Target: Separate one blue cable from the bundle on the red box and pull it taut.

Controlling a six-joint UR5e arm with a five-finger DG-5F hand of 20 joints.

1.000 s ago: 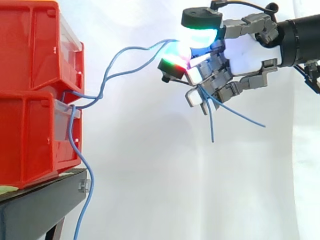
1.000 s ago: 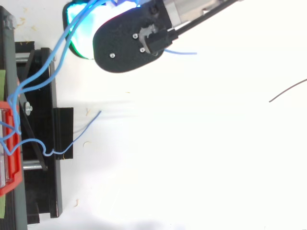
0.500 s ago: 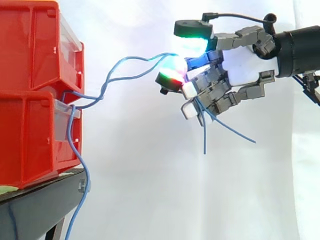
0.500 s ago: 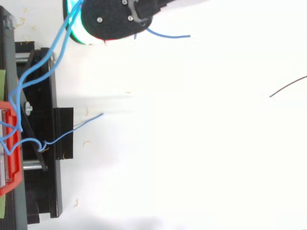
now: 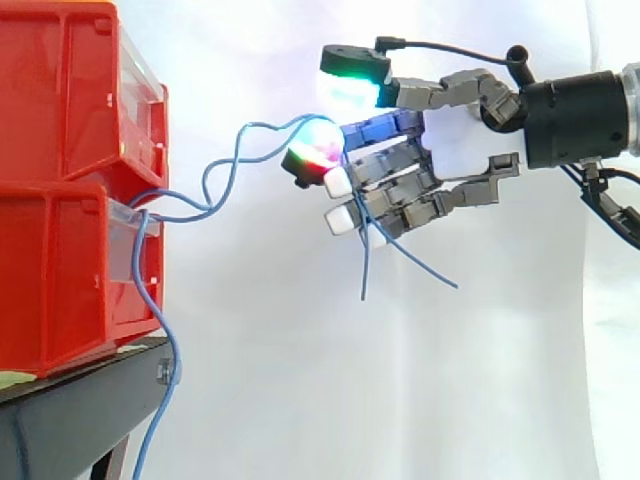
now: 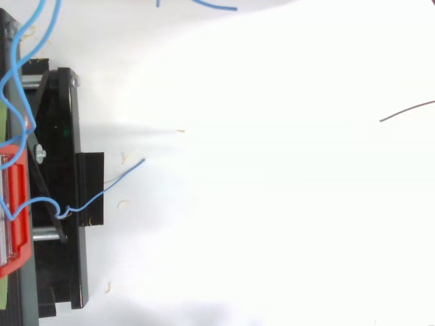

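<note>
At frame left, stacked red plastic bins (image 5: 60,180) sit on a black stand (image 5: 80,410); thin blue cables (image 5: 364,265) snake rightward from them, wavy and slack, into the robot hand (image 5: 420,180) at upper right, whose curled fingers pinch them, with the loose ends dangling below

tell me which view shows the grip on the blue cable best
The side view: the hand is seen in profile, its fingers curled round the blue cable, which runs slack to the red box. The top view gives the cable's loops by the black stand and a loose end at its top edge.
</note>
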